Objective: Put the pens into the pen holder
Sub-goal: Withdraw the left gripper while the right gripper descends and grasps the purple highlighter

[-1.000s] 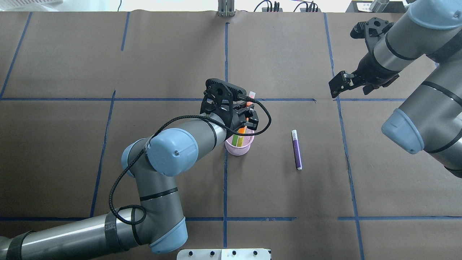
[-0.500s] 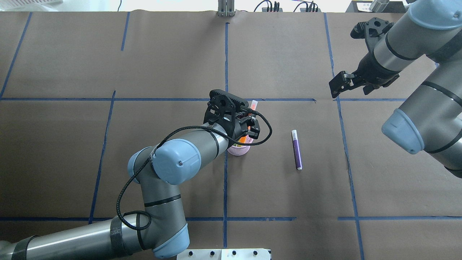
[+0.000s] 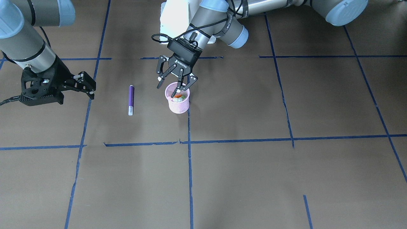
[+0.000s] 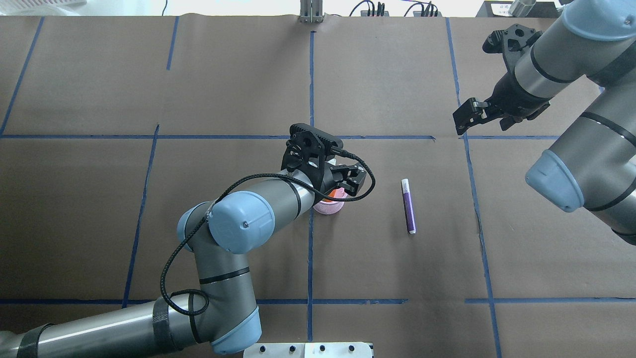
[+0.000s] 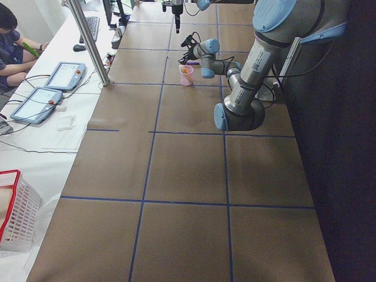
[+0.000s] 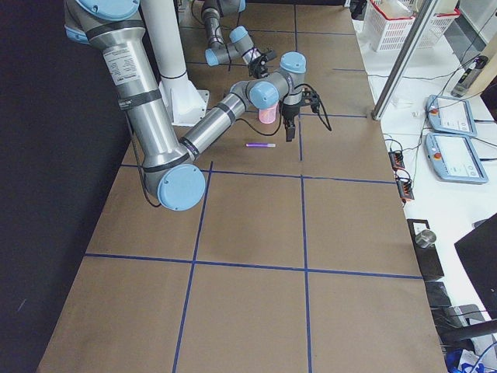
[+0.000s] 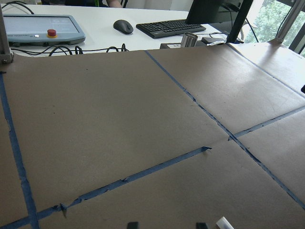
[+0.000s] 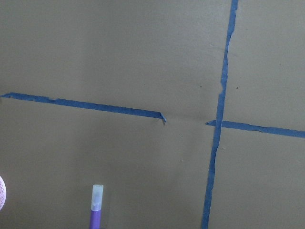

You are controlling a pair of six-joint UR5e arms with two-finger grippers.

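Purple pen [image 8: 96,209], whitish cap up, at bottom edge; pen holder [image 8: 1,198] sliver lower left; blue tape [image 8: 217,124] above.

Likely robotics lab, taped table [image 4: 238,74]; teach pendants [image 5: 64,75]

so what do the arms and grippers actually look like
The left arm and right arm are grey tubes with pale blue joint caps and black bands. A black braided cable loops along the left one. The left gripper and right gripper are black with linked fingers; the left's body has white lettering.
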